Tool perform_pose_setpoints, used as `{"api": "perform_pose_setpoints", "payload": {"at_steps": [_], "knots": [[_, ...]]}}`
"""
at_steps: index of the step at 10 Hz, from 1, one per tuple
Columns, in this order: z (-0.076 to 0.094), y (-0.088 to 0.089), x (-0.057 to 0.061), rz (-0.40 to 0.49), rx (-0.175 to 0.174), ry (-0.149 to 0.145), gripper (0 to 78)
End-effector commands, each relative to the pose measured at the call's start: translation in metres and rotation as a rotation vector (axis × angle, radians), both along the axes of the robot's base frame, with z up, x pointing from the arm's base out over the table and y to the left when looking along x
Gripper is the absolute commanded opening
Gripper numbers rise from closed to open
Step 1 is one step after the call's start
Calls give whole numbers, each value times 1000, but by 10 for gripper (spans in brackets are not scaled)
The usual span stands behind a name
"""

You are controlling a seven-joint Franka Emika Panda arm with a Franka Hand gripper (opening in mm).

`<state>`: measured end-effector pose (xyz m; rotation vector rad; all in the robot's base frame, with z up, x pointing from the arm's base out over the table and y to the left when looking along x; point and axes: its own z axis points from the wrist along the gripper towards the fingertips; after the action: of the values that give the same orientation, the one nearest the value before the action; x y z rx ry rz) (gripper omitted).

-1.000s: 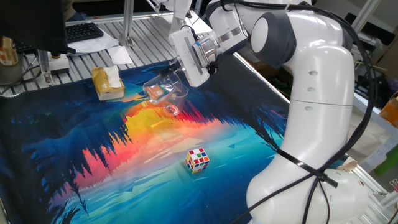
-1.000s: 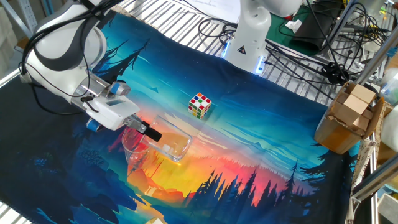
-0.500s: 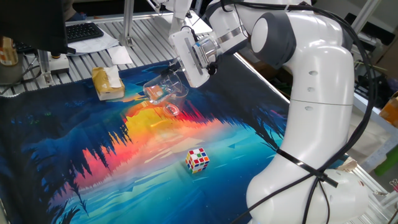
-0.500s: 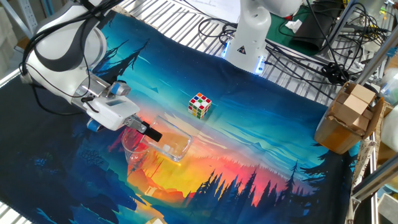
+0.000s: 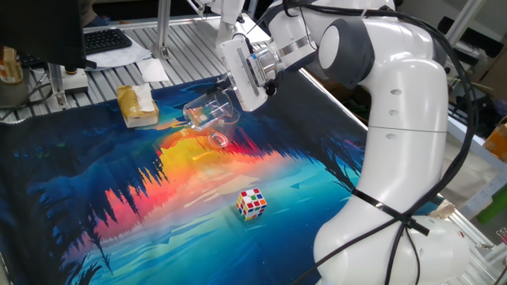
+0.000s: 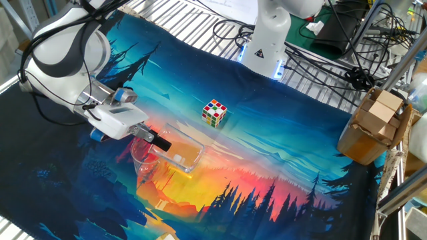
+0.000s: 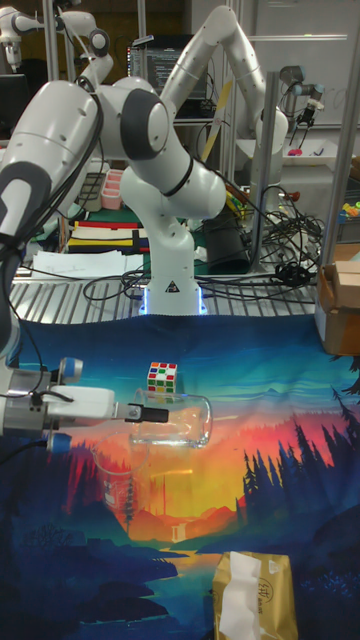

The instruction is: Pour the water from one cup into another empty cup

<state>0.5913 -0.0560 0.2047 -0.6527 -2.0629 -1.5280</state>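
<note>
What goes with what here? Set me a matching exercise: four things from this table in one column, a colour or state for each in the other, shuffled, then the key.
Things:
1. gripper
2. cube
3. tissue pack
4. lower cup

Colours and states:
A. many-coloured squares
B. upright on the cloth
C. shut on a tipped cup
D. yellow, white tissue showing

Pairs: 1-C, 2-A, 3-D, 4-B

Robotics lab: robot arms (image 7: pixel 170 140), cables (image 6: pixel 347 40), metal framing (image 7: pixel 265 130).
</note>
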Motion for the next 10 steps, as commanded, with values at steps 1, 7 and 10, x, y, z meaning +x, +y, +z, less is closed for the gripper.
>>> {"api": "perform_pose_setpoints", "payload": {"at_steps": [1, 7, 10], "knots": [[2, -1, 1, -4, 13, 6, 12], [2, -1, 1, -7, 30, 16, 12], [1, -1, 1, -10, 41, 23, 12]]}}
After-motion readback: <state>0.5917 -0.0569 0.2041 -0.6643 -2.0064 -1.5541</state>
